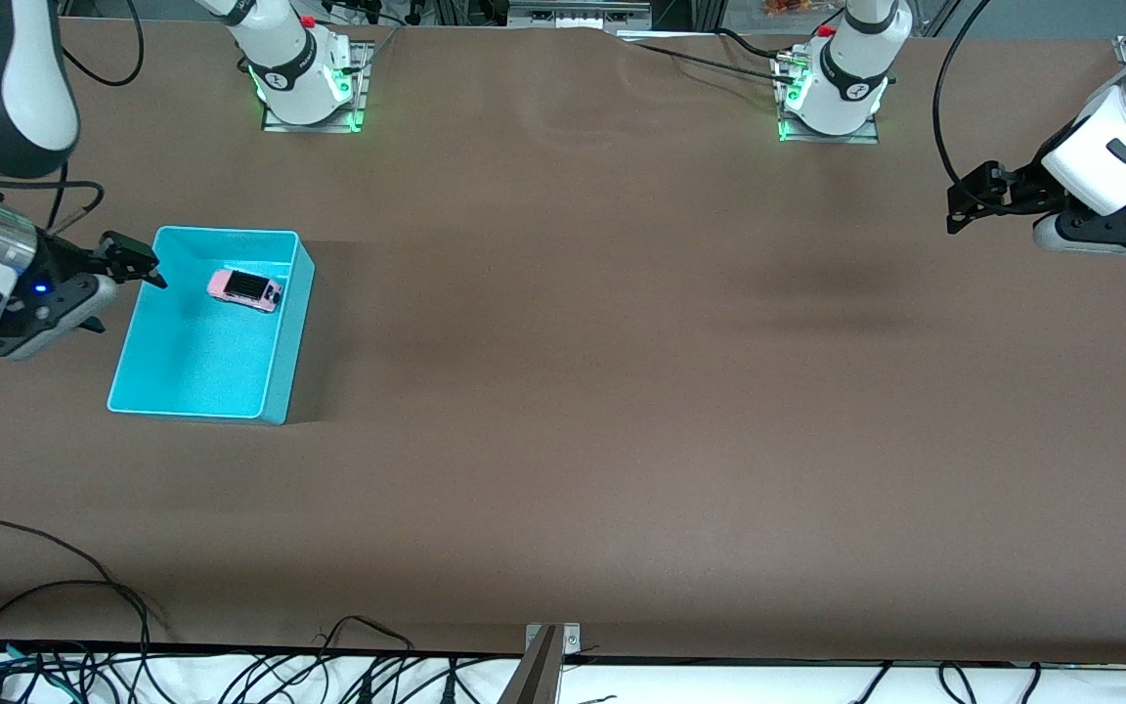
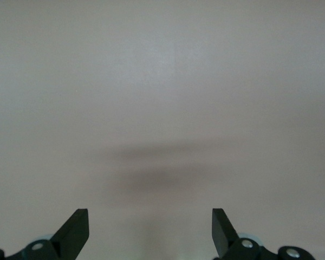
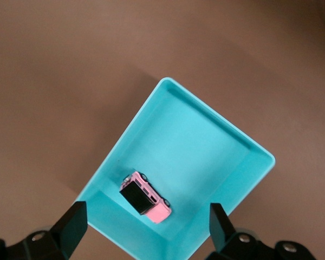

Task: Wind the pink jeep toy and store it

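Storage appears complete: the tiny light-pink jeep toy [image 1: 244,287] with black roof rests inside the turquoise plastic bin [image 1: 194,386], the empty right gripper [image 1: 123,284] spread wide high above the bin, the left gripper [image 1: 966,203] equally wide, waiting well apart from it

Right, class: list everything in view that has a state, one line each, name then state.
pink jeep toy: upright on its wheels inside the bin, not held.
turquoise bin: upright, open-topped, holding only the jeep.
left gripper: open, empty, over bare table.
right gripper: open, empty, high above the bin.
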Tool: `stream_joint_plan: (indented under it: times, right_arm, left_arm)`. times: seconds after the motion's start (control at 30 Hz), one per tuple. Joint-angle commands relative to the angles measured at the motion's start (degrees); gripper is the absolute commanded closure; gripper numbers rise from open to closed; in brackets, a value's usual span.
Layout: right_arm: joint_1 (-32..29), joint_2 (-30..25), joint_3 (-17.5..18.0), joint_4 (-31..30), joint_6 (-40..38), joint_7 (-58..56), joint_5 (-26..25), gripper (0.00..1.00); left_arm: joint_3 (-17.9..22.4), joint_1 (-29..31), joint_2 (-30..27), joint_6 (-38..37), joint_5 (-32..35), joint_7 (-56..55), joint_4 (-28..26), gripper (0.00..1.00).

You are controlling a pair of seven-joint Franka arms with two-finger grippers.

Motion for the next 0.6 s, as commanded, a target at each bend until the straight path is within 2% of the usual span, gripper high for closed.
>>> stream_joint_plan:
  times: [0.0,0.33,0.57]
  right_arm:
    - [-0.11,0.94,-0.46,6.87,-5.56,14.73,0.26,0.0]
    - [-0.02,0.94,-0.2,16.45,-15.67,26.7,-4.66,0.0]
    - [-0.11,0.32,-0.64,17.16,-16.65,30.66,-4.57,0.0]
  left_arm:
    - [0.23,0.1,0.47,-0.39,-0.67,-0.39,1.39,0.0]
    - [0.23,0.02,0.47,-0.39,-0.67,-0.39,1.39,0.0]
    - [0.15,0.02,0.47,-0.39,-0.76,-0.39,1.39,0.0]
